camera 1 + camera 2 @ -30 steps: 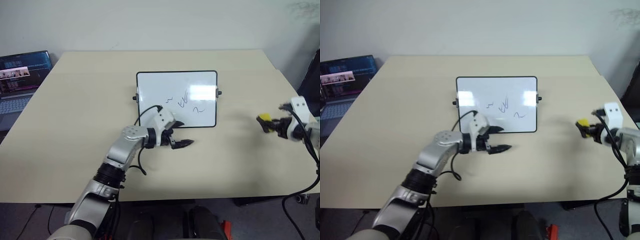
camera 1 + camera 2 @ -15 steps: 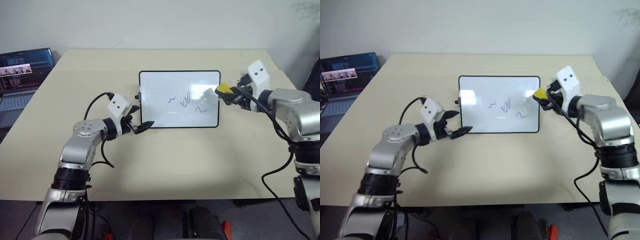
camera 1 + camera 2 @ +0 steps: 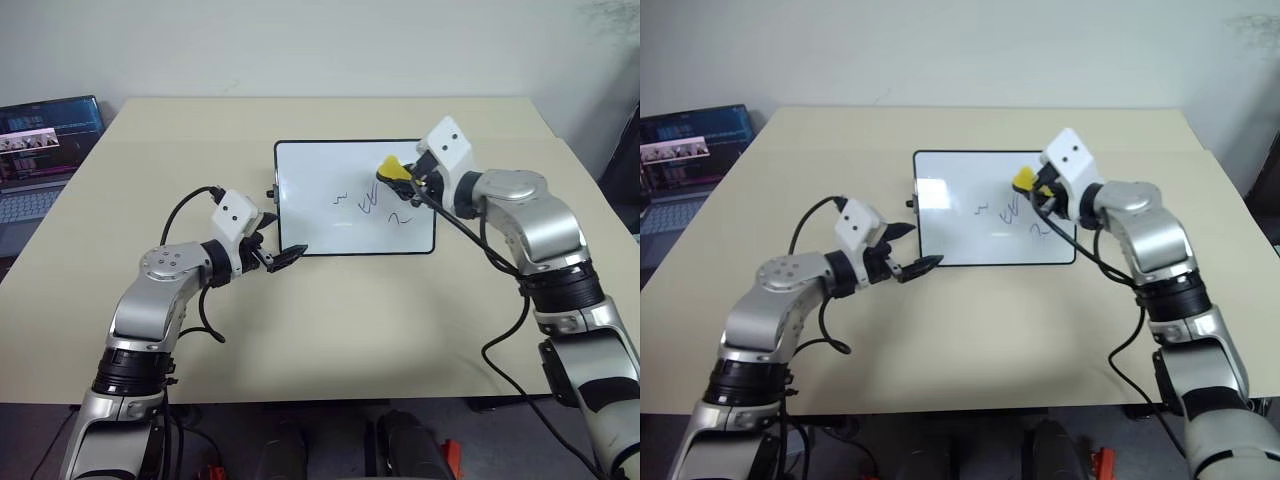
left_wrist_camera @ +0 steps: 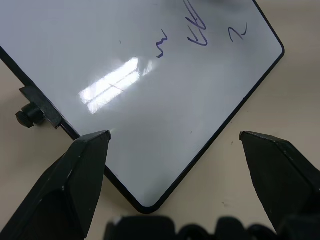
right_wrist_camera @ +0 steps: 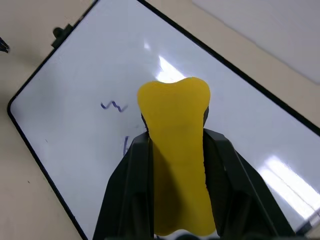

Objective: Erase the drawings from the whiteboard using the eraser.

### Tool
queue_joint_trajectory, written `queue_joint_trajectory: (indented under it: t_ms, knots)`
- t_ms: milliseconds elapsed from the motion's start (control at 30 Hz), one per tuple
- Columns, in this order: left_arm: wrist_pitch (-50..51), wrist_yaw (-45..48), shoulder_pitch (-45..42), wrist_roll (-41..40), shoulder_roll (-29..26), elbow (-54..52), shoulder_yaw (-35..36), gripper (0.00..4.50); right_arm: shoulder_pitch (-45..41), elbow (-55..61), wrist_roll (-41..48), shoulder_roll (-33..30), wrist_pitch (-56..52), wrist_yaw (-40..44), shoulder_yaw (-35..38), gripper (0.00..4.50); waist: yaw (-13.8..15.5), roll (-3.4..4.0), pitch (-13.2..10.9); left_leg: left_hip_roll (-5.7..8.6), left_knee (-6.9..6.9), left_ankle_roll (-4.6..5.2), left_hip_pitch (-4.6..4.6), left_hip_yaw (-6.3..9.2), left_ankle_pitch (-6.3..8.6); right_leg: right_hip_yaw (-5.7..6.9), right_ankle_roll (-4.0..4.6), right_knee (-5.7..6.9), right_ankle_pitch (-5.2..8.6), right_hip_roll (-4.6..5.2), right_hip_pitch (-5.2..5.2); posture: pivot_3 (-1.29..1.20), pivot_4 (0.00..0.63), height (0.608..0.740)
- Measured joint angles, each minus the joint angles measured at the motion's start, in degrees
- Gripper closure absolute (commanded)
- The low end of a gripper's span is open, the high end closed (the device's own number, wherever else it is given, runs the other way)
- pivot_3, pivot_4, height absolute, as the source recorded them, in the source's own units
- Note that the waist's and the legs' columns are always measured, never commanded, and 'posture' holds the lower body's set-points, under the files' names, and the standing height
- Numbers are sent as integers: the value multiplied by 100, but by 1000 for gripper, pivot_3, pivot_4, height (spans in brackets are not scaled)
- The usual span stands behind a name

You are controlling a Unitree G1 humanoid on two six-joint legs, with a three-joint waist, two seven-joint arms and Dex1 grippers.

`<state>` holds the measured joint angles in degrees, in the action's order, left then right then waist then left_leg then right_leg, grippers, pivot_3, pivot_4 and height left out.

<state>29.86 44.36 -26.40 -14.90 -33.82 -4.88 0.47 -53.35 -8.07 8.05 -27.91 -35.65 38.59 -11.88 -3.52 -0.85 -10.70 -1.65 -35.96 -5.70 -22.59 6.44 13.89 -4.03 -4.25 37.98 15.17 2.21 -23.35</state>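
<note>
The whiteboard (image 3: pixel 320 215) lies flat in the middle of the tan table, with a thin black frame. Three small blue drawings (image 3: pixel 368 200) sit right of its centre, also seen as drawings (image 4: pixel 197 35) in the left wrist view. My right gripper (image 3: pixel 398 176) is shut on the yellow eraser (image 3: pixel 391 167), held over the board just beyond the middle squiggle; contact with the board cannot be told. The right wrist view has the eraser (image 5: pixel 177 150) clamped between both fingers. My left gripper (image 3: pixel 283 243) is open at the board's near left corner, which lies between its fingers (image 4: pixel 85 160).
An open laptop (image 3: pixel 40 145) stands at the table's far left edge. A small black knob (image 3: pixel 272 196) sticks out from the board's left side. Bare table (image 3: pixel 380 320) stretches in front of the board and to its right.
My right gripper has swung left with the eraser, from off the board's right side to above the squiggles. My left gripper moved left from the front edge to the near left corner.
</note>
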Motion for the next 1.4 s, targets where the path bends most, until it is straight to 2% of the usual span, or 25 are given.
queue_joint_trajectory:
  t_ms: [533,733,967,1167,1400]
  knots:
    - [68,-155,84,5,-25,-197,-11,0,-151,-505,-297,672,756,-73,-65,3487,2,0,0,0,-1,0,1,0,0,0,1,4,-1,0,0,0,150,740]
    - [60,-171,60,80,-27,-197,-44,0,-176,-875,-560,1183,1304,-315,-138,3487,-33,0,0,0,0,0,3,0,0,0,1,7,-1,0,0,0,150,740]
    - [47,-197,71,103,-16,-197,-89,0,-567,-1832,-909,1773,1956,-655,-194,3488,-95,0,0,0,-1,0,4,1,0,0,2,10,-1,0,0,0,150,740]
    - [36,-201,67,100,94,-197,-265,0,-920,-2740,-1201,1870,2606,-866,-195,3488,-121,0,0,0,1,0,6,1,0,-1,2,11,-1,0,0,0,150,740]
    - [28,-265,-45,101,154,-207,-352,0,-1059,-3265,-1363,2016,2897,-1034,-147,3488,-148,0,0,0,0,0,6,1,0,-1,3,14,-2,0,-1,0,150,740]
